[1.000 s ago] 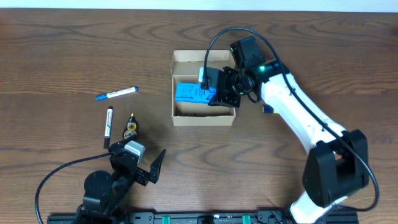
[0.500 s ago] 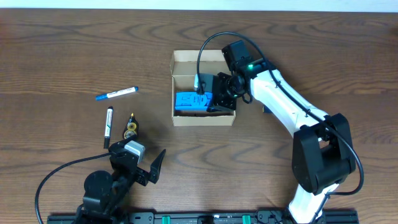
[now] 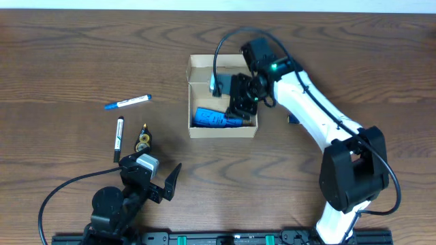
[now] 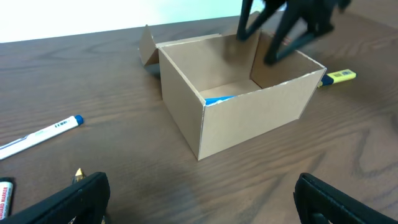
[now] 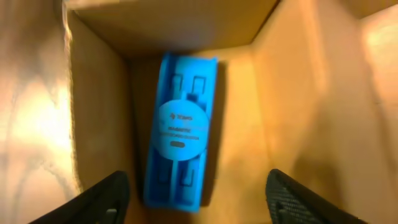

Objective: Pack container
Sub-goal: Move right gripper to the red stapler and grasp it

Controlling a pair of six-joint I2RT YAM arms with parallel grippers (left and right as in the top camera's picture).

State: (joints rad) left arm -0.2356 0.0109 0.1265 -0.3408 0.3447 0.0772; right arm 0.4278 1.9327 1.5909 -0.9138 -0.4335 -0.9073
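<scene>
The tan cardboard container (image 3: 191,102) stands open at the table's middle, its flap folded back on the far side. It also shows in the left wrist view (image 4: 249,118). A blue plastic piece (image 3: 214,119) lies on the floor of the container against its near wall; the right wrist view shows it flat below the fingers (image 5: 181,158). My right gripper (image 3: 238,95) is open and empty, over the container's right half (image 5: 199,202). My left gripper (image 3: 160,184) is open and empty near the front edge (image 4: 199,199).
A white marker with a blue cap (image 3: 128,102) and a black marker (image 3: 118,138) lie left of the container, beside a small gold-and-black item (image 3: 143,138). A small yellow-and-blue item (image 4: 339,76) lies right of the container.
The right gripper lowered the blue piece into the container, let it go and opened. The piece now lies by the near wall. The left arm has not moved.
</scene>
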